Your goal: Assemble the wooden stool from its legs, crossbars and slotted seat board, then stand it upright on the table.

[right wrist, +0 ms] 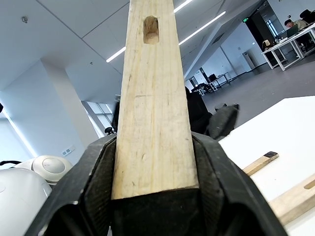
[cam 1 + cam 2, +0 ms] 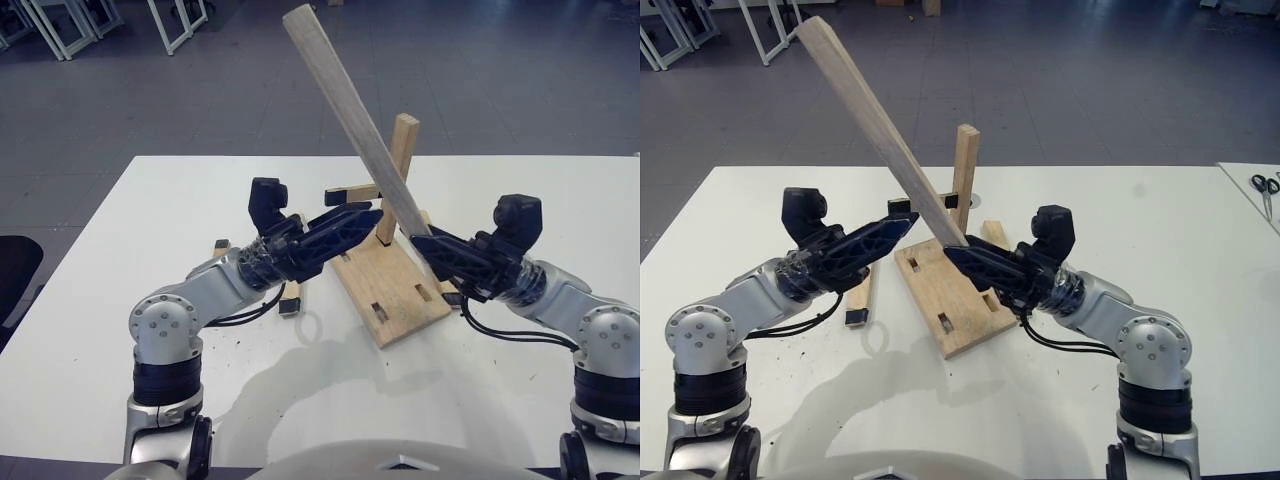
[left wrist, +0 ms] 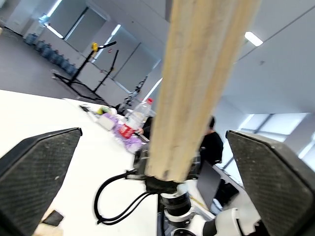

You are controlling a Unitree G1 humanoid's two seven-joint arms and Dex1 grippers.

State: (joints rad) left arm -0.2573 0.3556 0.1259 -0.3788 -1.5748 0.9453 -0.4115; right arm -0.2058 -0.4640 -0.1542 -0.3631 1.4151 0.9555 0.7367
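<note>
Stool seat (image 2: 385, 285) holds one leg (image 2: 407, 130) at its 12 o'clock end — early going. Right gripper (image 2: 425, 243) clenched on second leg (image 2: 345, 95); left gripper (image 2: 370, 215) agape. Bar (image 2: 290, 297) loose at 9 — I judge most remains.

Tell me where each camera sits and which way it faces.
Left eye view: on the head, looking forward and down at the table; both arms show, the right gripper holding a slanted leg by the seat board.
Right eye view: its stereo twin, same scene.
Left wrist view: on the left wrist, facing that leg between its open fingers.
Right wrist view: looks up along the clamped leg, fingers either side.
All four share the leg.
</note>
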